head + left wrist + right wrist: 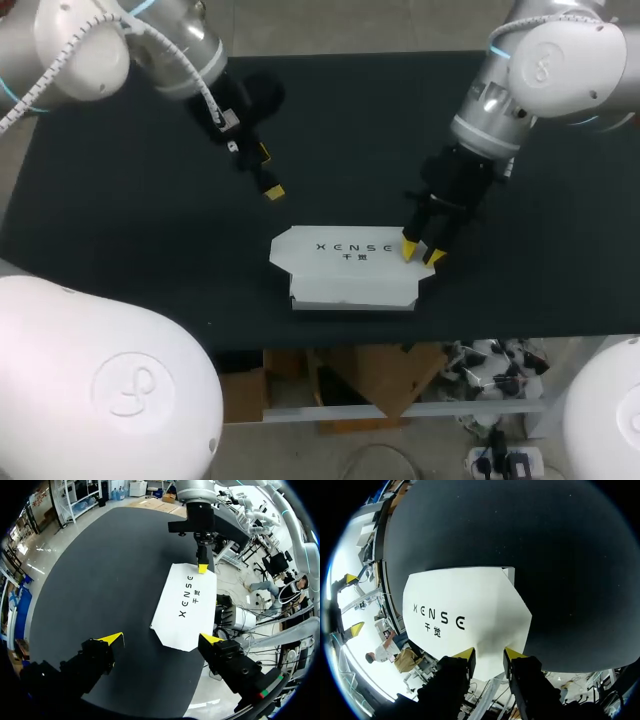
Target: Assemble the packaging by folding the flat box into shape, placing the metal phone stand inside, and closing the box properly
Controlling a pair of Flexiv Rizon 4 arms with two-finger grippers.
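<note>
Your white box (345, 270) sits midway along the black bench's (120, 220) front edge. Your right gripper (422, 252) pinches its right end; your left gripper (270, 172) hangs spread wide nearer the back edge.

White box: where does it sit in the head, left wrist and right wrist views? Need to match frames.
Head view: white box just below centre, near the front edge of the table, with the right gripper at its right end.
Left wrist view: white box just ahead of the open left gripper.
Right wrist view: white box directly ahead of the right gripper.
Shared landmark: black lettering on the box top, visible in all three.
</note>
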